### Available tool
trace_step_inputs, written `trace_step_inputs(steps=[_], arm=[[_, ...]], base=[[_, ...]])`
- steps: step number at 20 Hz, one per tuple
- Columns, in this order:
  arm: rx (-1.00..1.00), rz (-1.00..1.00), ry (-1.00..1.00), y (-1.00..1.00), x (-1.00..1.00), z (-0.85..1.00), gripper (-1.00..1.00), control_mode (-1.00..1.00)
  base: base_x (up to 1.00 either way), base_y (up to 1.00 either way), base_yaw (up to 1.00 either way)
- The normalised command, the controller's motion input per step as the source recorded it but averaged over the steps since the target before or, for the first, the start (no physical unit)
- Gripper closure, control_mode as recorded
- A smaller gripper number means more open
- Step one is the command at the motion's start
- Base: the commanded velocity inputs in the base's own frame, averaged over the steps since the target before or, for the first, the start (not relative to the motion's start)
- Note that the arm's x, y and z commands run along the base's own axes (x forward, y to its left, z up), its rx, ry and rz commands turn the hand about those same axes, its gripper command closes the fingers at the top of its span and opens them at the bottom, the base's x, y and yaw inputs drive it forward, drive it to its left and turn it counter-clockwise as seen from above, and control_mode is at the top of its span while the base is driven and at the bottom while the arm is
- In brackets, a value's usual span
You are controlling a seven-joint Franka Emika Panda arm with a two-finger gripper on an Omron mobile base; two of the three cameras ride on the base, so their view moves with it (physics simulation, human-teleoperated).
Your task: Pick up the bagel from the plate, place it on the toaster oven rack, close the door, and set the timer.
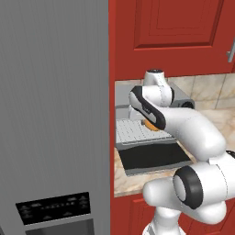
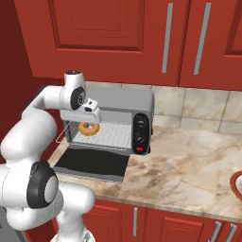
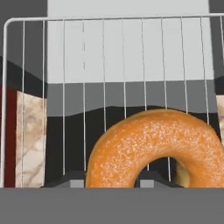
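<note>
Over toaster oven rack (image 2: 111, 134) – claw (image 3: 109, 180) clamped on bagel (image 3: 159, 146) – golden-orange sugared ring, centre hole

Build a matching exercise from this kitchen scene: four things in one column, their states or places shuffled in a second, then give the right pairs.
Things:
1. bagel
2. door
3. toaster oven rack
4. gripper

States or places:
A. folded down flat on the counter in front of the oven
B. pulled partway out of the oven's opening
C. shut on the orange ring
D. held over the wire grid

Pairs: 1-D, 2-A, 3-B, 4-C
</note>
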Motion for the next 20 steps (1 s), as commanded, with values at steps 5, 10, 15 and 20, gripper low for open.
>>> trace_step_inputs(steps=[5,10,15,20], arm=[[0.0,0.0,0.0,0.0,0.08,-0.31,1.0,-1.0],[0.0,0.0,0.0,0.0,0.0,-0.34,1.0,-1.0],[0.0,0.0,0.0,0.0,0.06,-0.19,1.0,-1.0],[0.0,0.0,0.0,0.0,0.1,-0.21,1.0,-1.0]], base=[[0.0,0.0,0.0],[0.0,0.0,0.0],[0.0,0.0,0.0],[0.0,0.0,0.0]])
